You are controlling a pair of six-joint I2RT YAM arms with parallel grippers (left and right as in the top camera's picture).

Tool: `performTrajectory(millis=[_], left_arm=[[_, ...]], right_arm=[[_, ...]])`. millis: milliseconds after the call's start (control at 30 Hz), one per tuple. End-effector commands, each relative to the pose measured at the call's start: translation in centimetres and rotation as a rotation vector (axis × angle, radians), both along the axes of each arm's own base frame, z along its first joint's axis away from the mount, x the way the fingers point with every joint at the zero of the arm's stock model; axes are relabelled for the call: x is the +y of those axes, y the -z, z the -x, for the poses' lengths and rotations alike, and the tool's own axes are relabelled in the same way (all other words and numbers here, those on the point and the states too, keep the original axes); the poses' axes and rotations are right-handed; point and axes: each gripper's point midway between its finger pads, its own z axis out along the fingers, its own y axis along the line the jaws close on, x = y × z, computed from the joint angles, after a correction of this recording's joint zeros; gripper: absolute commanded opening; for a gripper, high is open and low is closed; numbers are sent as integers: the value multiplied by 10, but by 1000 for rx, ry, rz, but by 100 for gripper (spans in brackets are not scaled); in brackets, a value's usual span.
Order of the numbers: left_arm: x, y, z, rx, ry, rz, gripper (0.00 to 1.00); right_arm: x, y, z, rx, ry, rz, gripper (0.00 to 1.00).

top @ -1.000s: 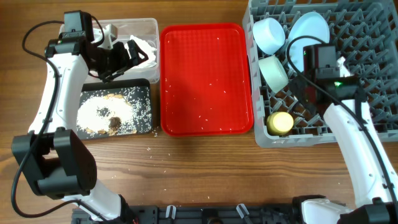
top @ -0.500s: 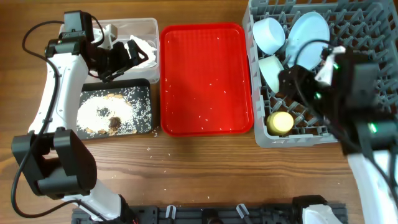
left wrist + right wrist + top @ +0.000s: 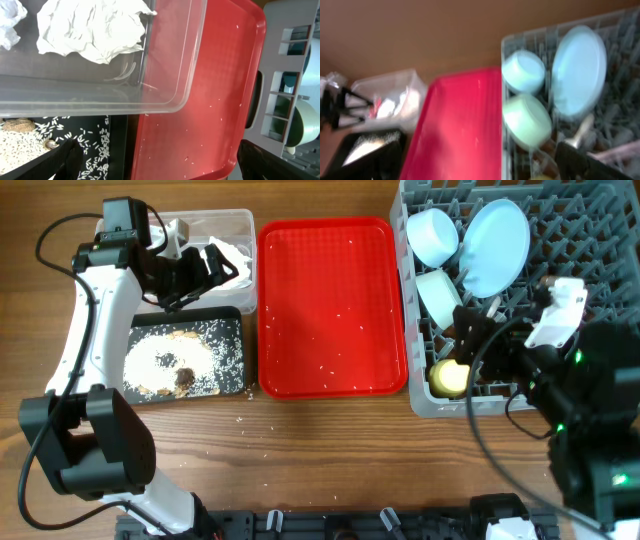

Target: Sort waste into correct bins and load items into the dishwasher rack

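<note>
The crumpled white paper napkins (image 3: pixel 95 27) lie in the clear plastic rectangular tub (image 3: pixel 192 60). They are judged light, soft and compressible, and are best pinched at a raised fold. The left gripper (image 3: pixel 198 270) hovers above the tub, its jaws spread with nothing between them. The light blue round plate (image 3: pixel 497 245), two light blue bowls (image 3: pixel 432 235) and small yellow cup (image 3: pixel 450 376) stand in the large grey plastic dishwasher rack (image 3: pixel 600 240). These are judged rigid and slippery and are best taken at the rim. The right gripper (image 3: pixel 472 330) is blurred; its jaws are open.
</note>
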Motion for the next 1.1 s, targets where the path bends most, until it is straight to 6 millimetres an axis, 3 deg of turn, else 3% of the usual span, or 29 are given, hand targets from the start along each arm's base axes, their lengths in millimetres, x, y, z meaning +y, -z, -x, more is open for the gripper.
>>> performTrajectory(millis=[0,133,267,600,1067], left_arm=[[2,-5,-1,-20,3,-7,100],[2,-5,-1,-20,3,-7,100],[2,-5,-1,-20,3,-7,100],[2,-5,-1,-20,3,-7,100],[2,-5,-1,-20,3,-7,100]], right_arm=[[-5,18,9,-157,-6,86,100],[-5,54,22,-342,-4,70,100],[-6,94,28,-420,0,64,100],[-7,150,34,-453,5,65,100],[-7,150,34,-453,3,69,100]])
